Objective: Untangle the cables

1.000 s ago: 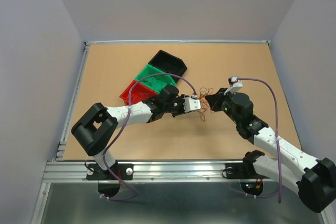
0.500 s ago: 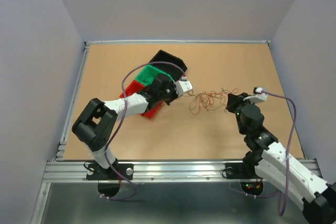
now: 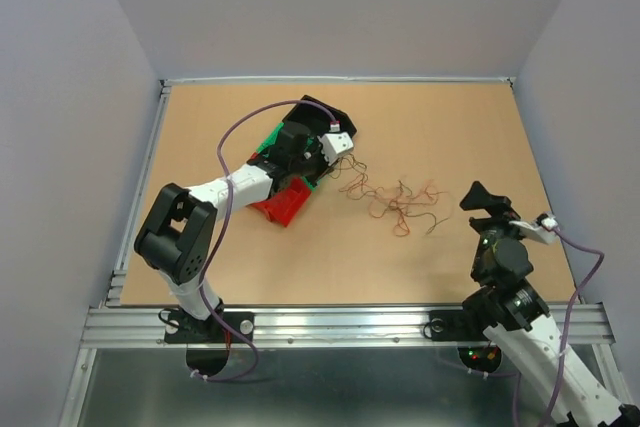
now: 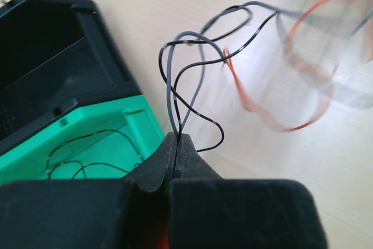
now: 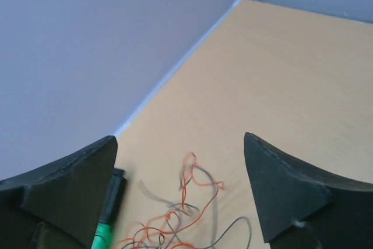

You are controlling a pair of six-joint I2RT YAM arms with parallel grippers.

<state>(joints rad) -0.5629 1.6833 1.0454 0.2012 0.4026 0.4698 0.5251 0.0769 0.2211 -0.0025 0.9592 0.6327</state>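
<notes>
The cables [image 3: 395, 202] lie strewn as thin orange and dark loops across the middle of the table. My left gripper [image 3: 340, 139] hovers by the black bin [image 3: 330, 117] and green bin [image 3: 270, 147]. In the left wrist view it [image 4: 176, 139] is shut on a black and a grey wire [image 4: 175, 86] that loop up from its tips, with blurred orange strands [image 4: 280, 121] trailing behind. My right gripper [image 3: 488, 197] is drawn back at the near right, open, with nothing between its fingertips. In the right wrist view the cables [image 5: 192, 202] lie on the table beyond it [image 5: 180, 190].
A red bin [image 3: 283, 202] sits in front of the green one, under the left arm. A few thin black wires [image 4: 87, 155] lie inside the green bin [image 4: 125, 123]. Grey walls close in the table on three sides. The black bin's edge [image 5: 115, 188] shows in the right wrist view.
My left gripper shut on dark wires and pulled them back-left to the bins. My right gripper opened, let the clump go and drew back to the near right. The clump spread out.
</notes>
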